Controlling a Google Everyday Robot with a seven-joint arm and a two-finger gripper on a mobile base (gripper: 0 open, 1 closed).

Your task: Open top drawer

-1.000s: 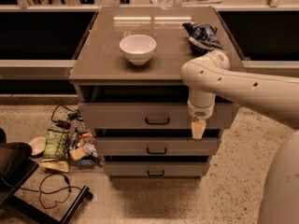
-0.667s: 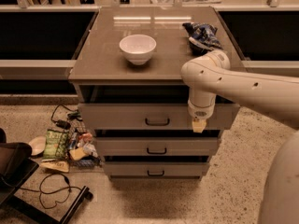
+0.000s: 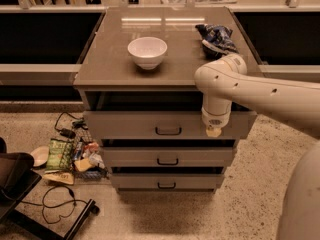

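Top drawer ajar; arm bent downward (pincer before front's right).

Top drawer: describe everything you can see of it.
The top drawer shows a grey, matte front panel, the tallest and widest of three, with a small dark handle at its centre. It sits partly pulled out, forward of the two lower fronts, leaving a dark gap under the countertop; the interior is in shadow. The gripper hangs in front of the panel's right part, to the right of the handle; contact cannot be told.
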